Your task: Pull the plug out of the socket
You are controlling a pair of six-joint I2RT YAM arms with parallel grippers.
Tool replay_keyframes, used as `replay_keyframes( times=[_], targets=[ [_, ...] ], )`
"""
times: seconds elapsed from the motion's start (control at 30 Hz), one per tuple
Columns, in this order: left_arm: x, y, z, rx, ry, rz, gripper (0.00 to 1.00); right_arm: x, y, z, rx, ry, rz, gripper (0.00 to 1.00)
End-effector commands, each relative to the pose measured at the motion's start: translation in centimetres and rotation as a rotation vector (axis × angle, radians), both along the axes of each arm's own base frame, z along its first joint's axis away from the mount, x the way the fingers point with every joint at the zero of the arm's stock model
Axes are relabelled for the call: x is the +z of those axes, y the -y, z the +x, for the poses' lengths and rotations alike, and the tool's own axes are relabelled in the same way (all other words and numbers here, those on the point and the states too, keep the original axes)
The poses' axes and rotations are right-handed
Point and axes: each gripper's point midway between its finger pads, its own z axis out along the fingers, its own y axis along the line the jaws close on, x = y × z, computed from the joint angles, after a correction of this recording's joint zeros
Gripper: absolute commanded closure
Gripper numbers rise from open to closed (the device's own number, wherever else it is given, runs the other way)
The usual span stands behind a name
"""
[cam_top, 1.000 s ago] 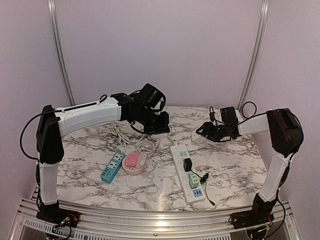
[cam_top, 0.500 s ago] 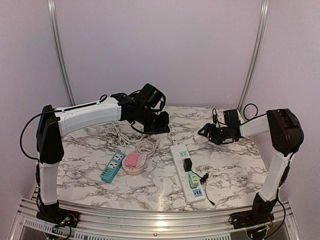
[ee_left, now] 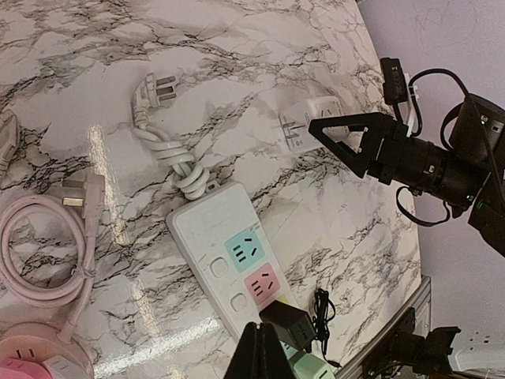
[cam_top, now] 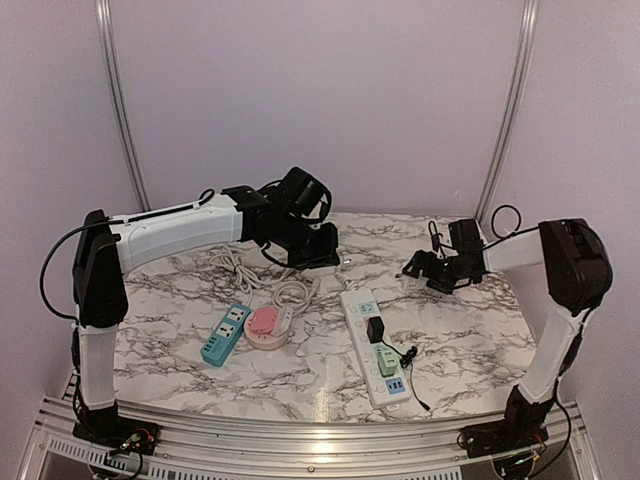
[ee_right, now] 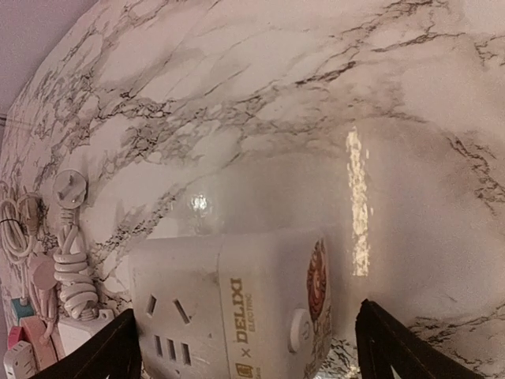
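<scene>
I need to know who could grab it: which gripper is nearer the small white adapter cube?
Right. The right gripper straddles the white adapter cube with open jaws; the left gripper, shut, hangs well off to its left.

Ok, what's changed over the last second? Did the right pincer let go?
Yes. The right pincer opened and released the white adapter, which lies on the table between its jaws; the arm drew back slightly to its right. The left pincer stayed shut; the black plug stayed in the white power strip.
</scene>
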Motion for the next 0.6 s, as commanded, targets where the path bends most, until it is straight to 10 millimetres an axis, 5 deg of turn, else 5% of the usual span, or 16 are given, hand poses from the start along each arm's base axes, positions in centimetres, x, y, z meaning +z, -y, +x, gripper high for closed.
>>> replay_keyframes(
  times=[0.0,0.3,0.57],
  targets=[
    [0.1,-0.1,-0.5,-0.003,-0.002,0.007,1.00,0.8,2.2,-0.9,-0.040,-0.005,-0.102,0.09],
    [-0.9,0.3,-0.5,-0.010,-0.012,0.008,1.00,3.7,2.8,-2.8,-0.033,0.035,-0.182,0.08],
    [-2.4,0.8,-0.6,-0.011,-0.030,0.012,1.00,6.2,-1.4,-5.9,0.077,0.055,-0.263,0.09]
  ],
)
